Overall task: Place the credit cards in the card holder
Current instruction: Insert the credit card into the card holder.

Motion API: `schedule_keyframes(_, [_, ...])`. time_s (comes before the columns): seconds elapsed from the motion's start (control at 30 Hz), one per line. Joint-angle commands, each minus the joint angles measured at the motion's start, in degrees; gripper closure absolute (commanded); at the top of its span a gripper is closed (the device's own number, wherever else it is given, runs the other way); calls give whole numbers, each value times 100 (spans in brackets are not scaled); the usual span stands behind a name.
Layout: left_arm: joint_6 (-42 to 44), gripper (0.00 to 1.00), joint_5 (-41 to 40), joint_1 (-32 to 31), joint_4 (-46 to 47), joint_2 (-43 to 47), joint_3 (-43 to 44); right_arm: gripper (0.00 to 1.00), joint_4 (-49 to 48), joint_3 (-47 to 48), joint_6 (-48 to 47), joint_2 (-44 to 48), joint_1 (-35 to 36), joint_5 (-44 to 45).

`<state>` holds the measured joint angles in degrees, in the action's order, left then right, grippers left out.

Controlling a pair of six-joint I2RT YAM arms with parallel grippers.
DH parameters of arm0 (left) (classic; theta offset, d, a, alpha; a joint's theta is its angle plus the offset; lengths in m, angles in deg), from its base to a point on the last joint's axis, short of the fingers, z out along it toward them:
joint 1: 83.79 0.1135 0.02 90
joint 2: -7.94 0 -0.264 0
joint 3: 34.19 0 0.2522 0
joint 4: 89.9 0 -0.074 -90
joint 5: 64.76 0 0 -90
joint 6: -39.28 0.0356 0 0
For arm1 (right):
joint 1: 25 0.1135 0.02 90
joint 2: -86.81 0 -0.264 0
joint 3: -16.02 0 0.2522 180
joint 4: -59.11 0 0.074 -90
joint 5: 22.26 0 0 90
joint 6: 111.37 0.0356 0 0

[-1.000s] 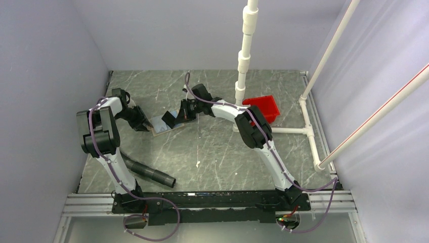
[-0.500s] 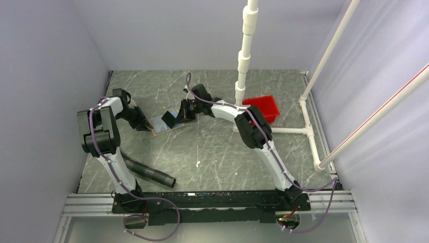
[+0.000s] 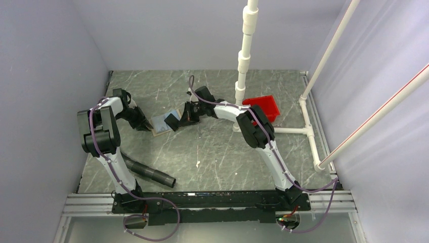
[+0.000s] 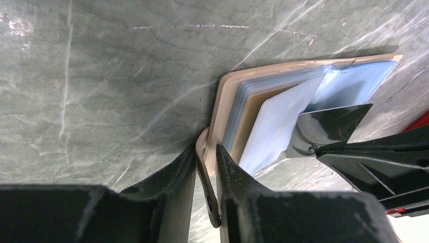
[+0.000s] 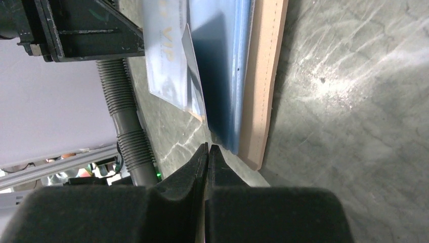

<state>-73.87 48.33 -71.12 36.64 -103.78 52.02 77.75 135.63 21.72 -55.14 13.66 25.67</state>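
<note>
Wrist cams show what top hides: my left gripper (image 4: 205, 152) pinches holder (image 4: 275, 116) tab (image 4: 208, 197), right gripper (image 5: 208, 149) clamps card (image 4: 326, 129) (edge-on); open table (image 4: 126, 76) left of holder's edge.

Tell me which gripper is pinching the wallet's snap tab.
The left gripper: it clamps the tan tab of the card holder. The right gripper is instead shut on a credit card at the holder's open sleeves.

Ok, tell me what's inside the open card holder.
Bluish plastic sleeves fan out inside the card holder, and the credit card in the right tool is held over them. Their contents are covered.
</note>
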Motion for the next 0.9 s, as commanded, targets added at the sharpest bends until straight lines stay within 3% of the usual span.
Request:
schedule_keyframes(0.0, [127, 73, -130, -125, 103, -272, -80, 100, 10, -168, -82, 484, -7, 89])
schedule_keyframes(0.3, [136, 73, -121, -128, 94, -271, -66, 100, -27, -108, -13, 400, 25, 36])
schedule_keyframes(0.87, [154, 73, -80, -124, 94, -249, -63, 100, 670, 922, 48, -133, 261, 368])
